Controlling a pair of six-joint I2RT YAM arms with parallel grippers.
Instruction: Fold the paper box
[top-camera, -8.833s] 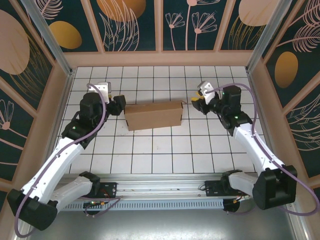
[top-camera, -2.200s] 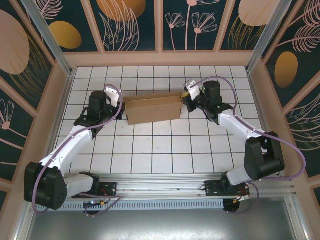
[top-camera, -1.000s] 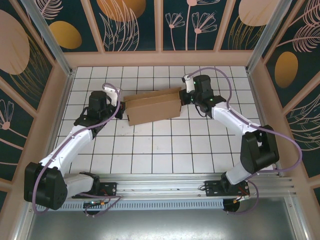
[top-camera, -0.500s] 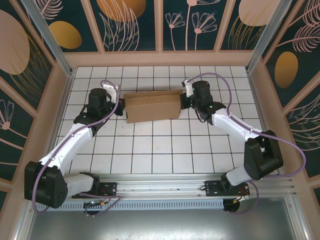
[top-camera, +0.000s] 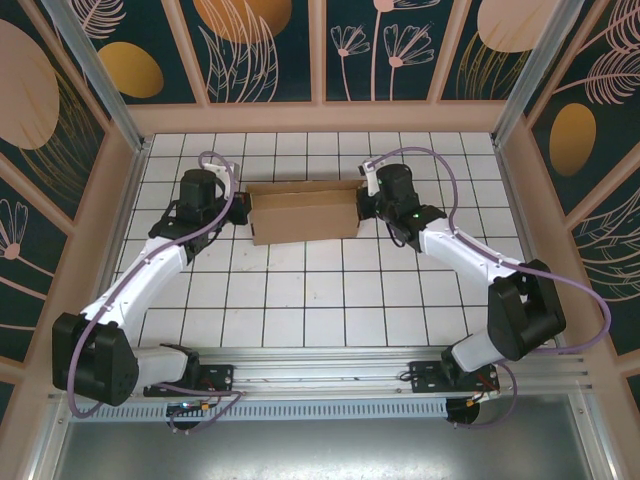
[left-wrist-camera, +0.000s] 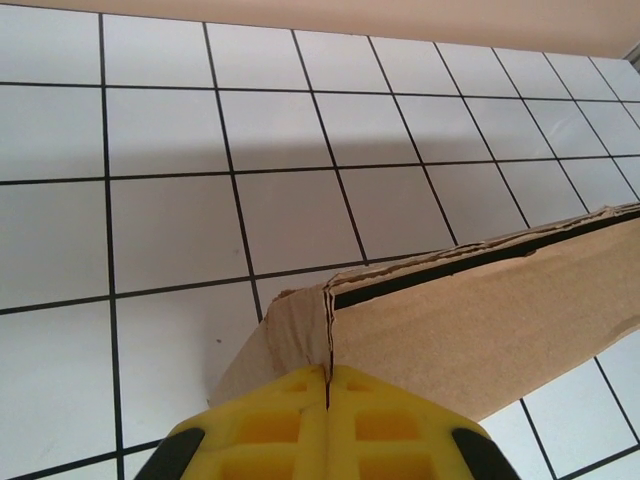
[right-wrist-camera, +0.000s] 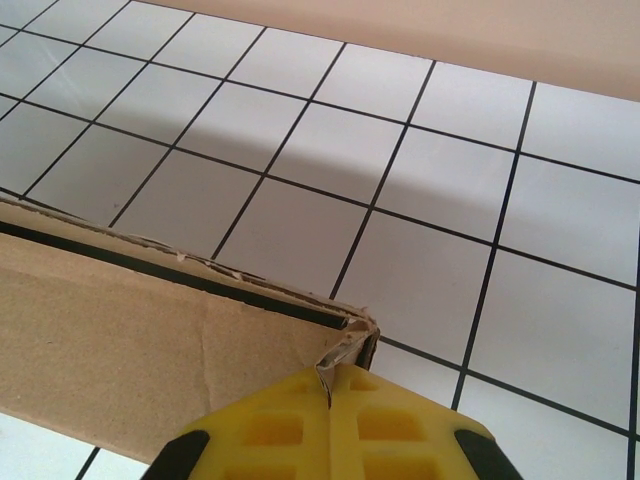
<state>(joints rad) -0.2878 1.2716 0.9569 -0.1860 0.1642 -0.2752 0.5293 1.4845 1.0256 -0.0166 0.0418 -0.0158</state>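
The paper box (top-camera: 305, 213) is a long, shallow brown cardboard box lying across the far middle of the tiled table, with its top open. My left gripper (top-camera: 243, 208) is at the box's left end. In the left wrist view the yellow fingers (left-wrist-camera: 327, 372) are shut, and the corner edge of the box (left-wrist-camera: 480, 320) is pinched between them. My right gripper (top-camera: 363, 203) is at the right end. There too the jaws (right-wrist-camera: 330, 378) are shut on a cardboard edge at the corner of the box (right-wrist-camera: 120, 320). A dark slit runs along the open top.
The white tiled table (top-camera: 320, 290) stretches bare from the box to the arm bases. The wooden back wall (top-camera: 320, 118) runs about two tiles behind the box. Side walls (top-camera: 110, 200) stand left and right of the arms.
The box was tilted with its right end farther back; it now lies level and has moved slightly towards the back wall. Both grippers moved with its ends and are now shut.
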